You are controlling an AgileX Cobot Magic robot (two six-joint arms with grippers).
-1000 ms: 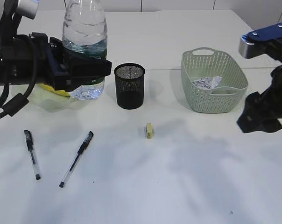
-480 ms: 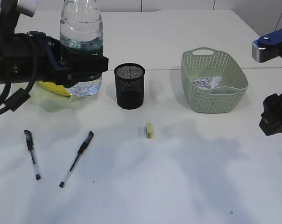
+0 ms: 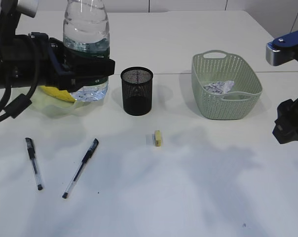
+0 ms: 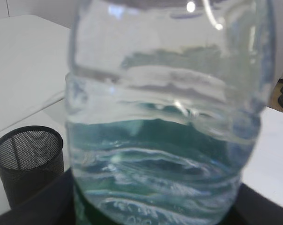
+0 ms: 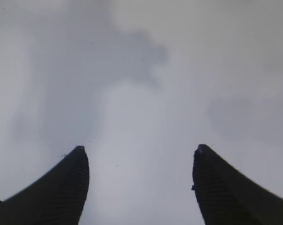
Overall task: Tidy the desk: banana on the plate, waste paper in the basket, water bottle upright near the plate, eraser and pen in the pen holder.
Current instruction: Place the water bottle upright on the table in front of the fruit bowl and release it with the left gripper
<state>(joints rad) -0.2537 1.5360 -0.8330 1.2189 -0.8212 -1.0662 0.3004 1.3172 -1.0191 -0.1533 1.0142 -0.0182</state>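
My left gripper [image 3: 87, 69] is shut on the upright water bottle [image 3: 86, 29], whose base is in the air near the pale plate [image 3: 48, 108]. The yellow banana [image 3: 53, 93] lies on that plate, partly behind the arm. The bottle [image 4: 165, 117] fills the left wrist view. Right of it stands the black mesh pen holder [image 3: 137, 91]. A yellow eraser [image 3: 158, 138] lies in front of the holder. Two pens [image 3: 33, 163] [image 3: 81, 167] lie at front left. Crumpled waste paper [image 3: 219, 87] is in the green basket [image 3: 198, 94]. My right gripper [image 5: 139, 154] is open and empty over bare table.
The right arm [image 3: 289, 126] hangs at the right edge of the exterior view, just right of the basket. The pen holder [image 4: 26, 164] stands close to the bottle on its left in the left wrist view. White tabletop stretches across the front and middle.
The right arm has drawn back to the right edge. The left gripper has shifted the bottle slightly left and up, then held still.
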